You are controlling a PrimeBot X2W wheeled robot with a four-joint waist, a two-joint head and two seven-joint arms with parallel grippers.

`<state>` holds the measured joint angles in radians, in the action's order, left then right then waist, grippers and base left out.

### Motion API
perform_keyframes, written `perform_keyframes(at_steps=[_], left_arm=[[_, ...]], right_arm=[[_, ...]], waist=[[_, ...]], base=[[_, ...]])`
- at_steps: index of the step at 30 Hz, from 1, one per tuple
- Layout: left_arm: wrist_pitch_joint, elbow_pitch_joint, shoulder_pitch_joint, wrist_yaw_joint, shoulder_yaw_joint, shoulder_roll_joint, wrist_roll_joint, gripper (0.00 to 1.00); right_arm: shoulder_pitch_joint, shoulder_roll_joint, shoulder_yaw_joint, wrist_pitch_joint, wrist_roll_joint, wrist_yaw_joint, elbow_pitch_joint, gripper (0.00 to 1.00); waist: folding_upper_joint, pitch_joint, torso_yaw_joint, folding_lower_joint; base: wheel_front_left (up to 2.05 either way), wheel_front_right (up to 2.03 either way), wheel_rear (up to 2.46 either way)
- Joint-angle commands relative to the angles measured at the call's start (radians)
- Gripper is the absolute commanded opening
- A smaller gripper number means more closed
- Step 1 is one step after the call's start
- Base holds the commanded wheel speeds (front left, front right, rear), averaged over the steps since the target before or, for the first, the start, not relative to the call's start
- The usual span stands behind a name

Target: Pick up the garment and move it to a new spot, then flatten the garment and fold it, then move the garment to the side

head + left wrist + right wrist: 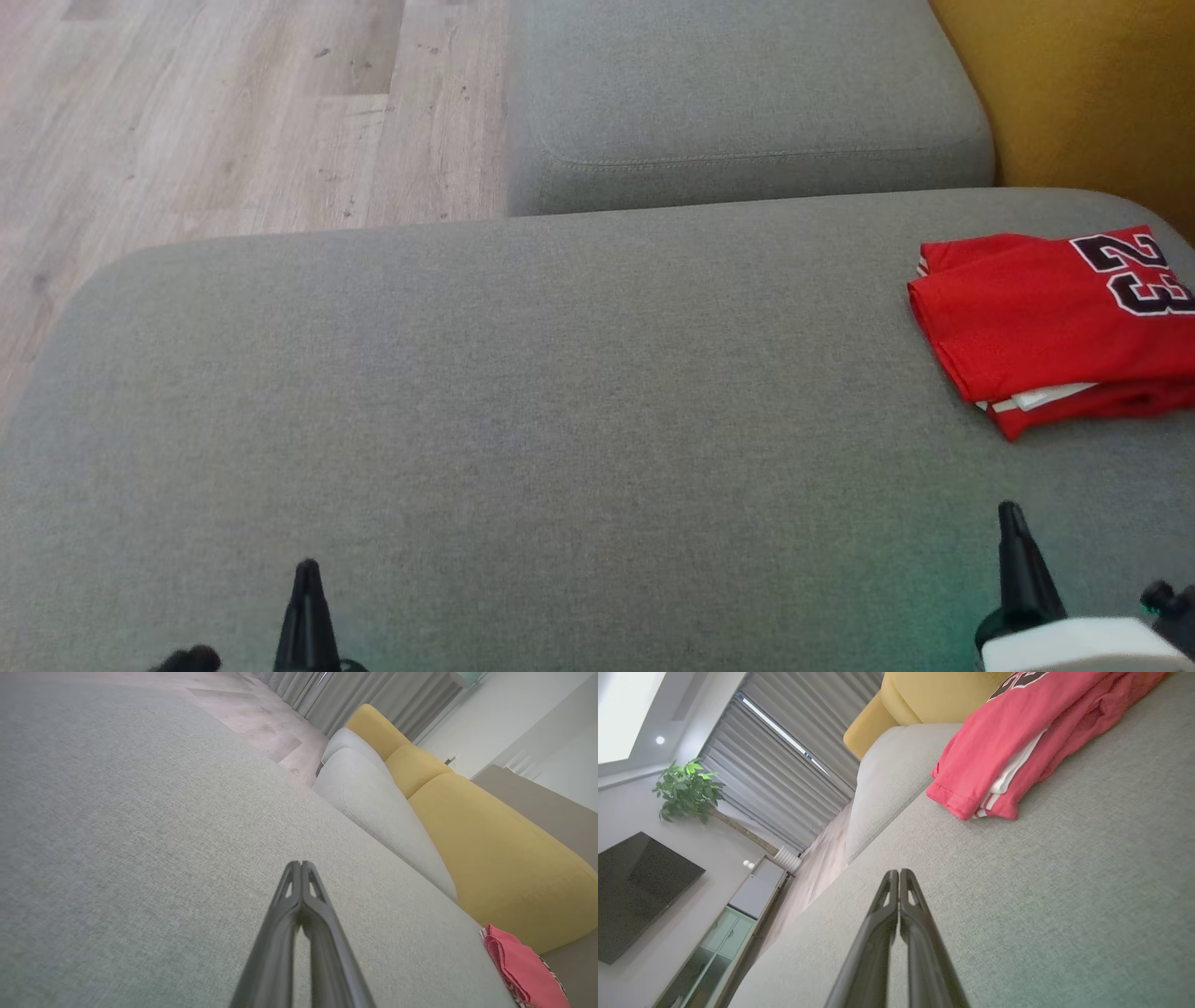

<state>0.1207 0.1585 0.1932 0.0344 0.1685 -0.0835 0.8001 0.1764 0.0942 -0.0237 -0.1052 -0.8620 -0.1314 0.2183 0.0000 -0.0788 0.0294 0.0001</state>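
left claw [301, 863] pressed together, empty, right claw [899, 871] likewise, folded red garment [1046, 317] apart on cushion [560, 373]

The garment [1036, 317] was red, with a black 23 edged in white and what looked like white striped trim at its fold. The seat cushion [523, 392] was heathered grey, the backrest [1083, 93] mustard yellow, the floor [215, 112] pale wood-grain planks.

Grey sofa [560, 373] (wood floor [187, 112] behind).
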Motion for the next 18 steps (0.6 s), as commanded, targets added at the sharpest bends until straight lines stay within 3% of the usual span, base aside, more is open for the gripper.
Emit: perform_keyframes(at_steps=[1, 18], left_arm=[[-0.009, -0.023, -0.063, -0.008, -0.030, -0.008, 0.035, 0.00], [-0.054, 0.003, -0.120, -0.046, -0.079, -0.007, 0.234, 0.00]], right_arm=[[-0.065, 0.003, 0.001, 0.006, -0.035, 0.000, -0.027, 0.00], [-0.117, -0.002, 0.025, 0.050, -0.215, 0.000, -0.015, 0.00]], waist=[[0.0000, 0.002, -0.001, -0.0001], [0.0000, 0.022, -0.008, -0.0001]], base=[[0.00, 0.00, 0.00], [0.00, 0.00, 0.00]])
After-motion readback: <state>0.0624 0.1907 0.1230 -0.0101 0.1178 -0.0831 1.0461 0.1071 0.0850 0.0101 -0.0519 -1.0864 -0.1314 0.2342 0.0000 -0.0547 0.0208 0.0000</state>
